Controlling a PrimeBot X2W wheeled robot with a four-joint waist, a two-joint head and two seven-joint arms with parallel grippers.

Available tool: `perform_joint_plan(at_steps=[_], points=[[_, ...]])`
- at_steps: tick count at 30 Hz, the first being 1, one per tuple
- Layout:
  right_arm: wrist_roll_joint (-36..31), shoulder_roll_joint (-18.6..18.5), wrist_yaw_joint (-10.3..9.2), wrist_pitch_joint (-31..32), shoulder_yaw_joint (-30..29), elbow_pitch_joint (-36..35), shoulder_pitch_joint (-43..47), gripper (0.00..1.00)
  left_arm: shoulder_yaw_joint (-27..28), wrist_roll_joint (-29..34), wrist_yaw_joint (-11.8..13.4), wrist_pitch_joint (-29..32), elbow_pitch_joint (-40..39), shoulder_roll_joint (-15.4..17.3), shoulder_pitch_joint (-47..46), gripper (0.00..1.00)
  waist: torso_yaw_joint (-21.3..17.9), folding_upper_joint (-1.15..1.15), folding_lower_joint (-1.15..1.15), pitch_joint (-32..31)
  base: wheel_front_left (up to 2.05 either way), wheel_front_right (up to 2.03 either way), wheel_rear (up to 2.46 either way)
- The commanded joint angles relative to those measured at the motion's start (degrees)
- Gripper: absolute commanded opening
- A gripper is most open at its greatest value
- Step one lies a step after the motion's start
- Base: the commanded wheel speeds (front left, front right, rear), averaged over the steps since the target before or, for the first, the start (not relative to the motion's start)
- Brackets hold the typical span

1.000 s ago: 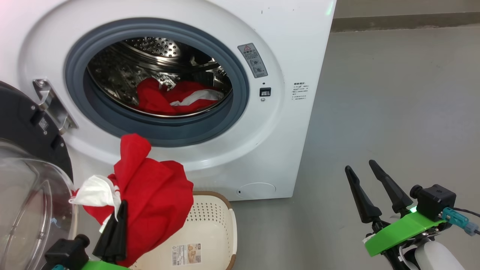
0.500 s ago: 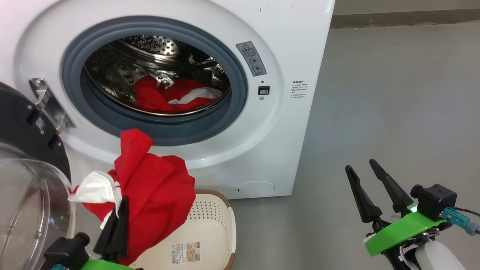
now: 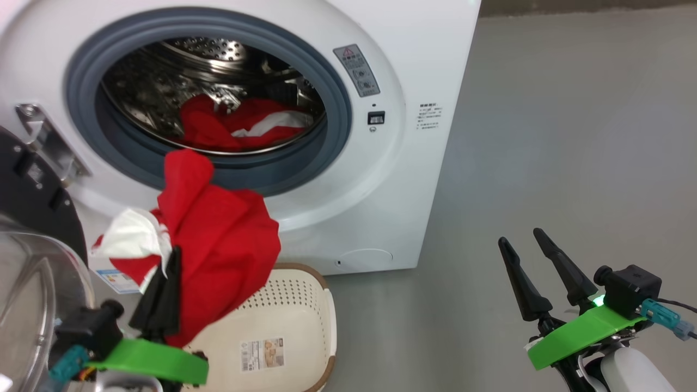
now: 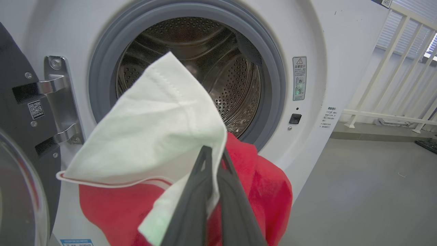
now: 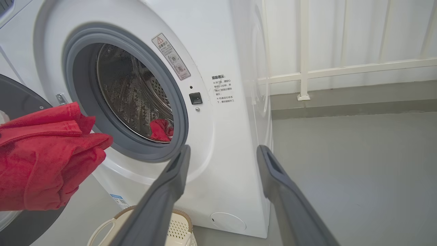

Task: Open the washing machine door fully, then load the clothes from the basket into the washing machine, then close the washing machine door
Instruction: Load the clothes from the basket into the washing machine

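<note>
The white washing machine [image 3: 430,49] stands with its door [image 3: 32,218] swung open at the left. One red garment [image 3: 239,128] lies inside the steel drum [image 3: 179,65]. My left gripper [image 3: 173,256] is shut on a red and white garment [image 3: 218,245], holding it up just below the grey seal, above the basket [image 3: 302,321]. In the left wrist view the gripper [image 4: 214,153] pinches the white and red cloth [image 4: 153,126] in front of the drum opening [image 4: 225,75]. My right gripper [image 3: 525,242] stands open over the floor at the lower right, and its wrist view shows its spread fingers [image 5: 170,181].
Bare grey floor [image 3: 572,136] stretches to the right of the machine. A white railing [image 5: 341,71] stands behind the machine's right side. The basket floor with its label sticker [image 3: 262,354] is bare. The door's glass bowl [image 3: 32,305] bulges at the left edge.
The left gripper has lifted the red garment up and toward the drum opening. The head camera has tilted, shifting the machine up and left. The right gripper has stayed in place.
</note>
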Motion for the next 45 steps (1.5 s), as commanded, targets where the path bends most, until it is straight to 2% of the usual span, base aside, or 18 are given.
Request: perform_joint_plan(at_steps=[1, 10, 31, 45], points=[[0.12, -0.52, 0.09, -0.27, 1.41, -1.55, -1.76, 1.00, 2.56, 0.70, -0.38, -0.06, -0.54, 1.91, -4.00, 0.00, -0.78, 0.00, 0.00, 1.23, 0.00, 0.00, 0.00], [0.03, -0.27, 0.09, -0.27, 2.00, -1.87, -3.75, 1.00, 3.08, -0.16, -2.47, 0.92, 6.46, 1.74, -14.43, 0.00, -2.70, 0.00, 0.00, 5.66, 0.00, 0.00, 0.00], [-0.60, 2.14, 0.09, -0.27, 2.39, -4.38, -10.55, 1.00, 4.24, 0.57, -6.67, -0.35, 33.91, -0.99, -45.64, 0.00, -7.75, 0.00, 0.00, 21.03, 0.00, 0.00, 0.00], [-1.02, 4.19, 0.09, -0.27, 2.55, -5.60, -14.16, 1.00, 3.56, 4.44, -8.37, -0.94, 48.38, 0.41, -63.29, 0.00, -11.80, 0.00, 0.00, 29.94, 0.00, 0.00, 0.00]])
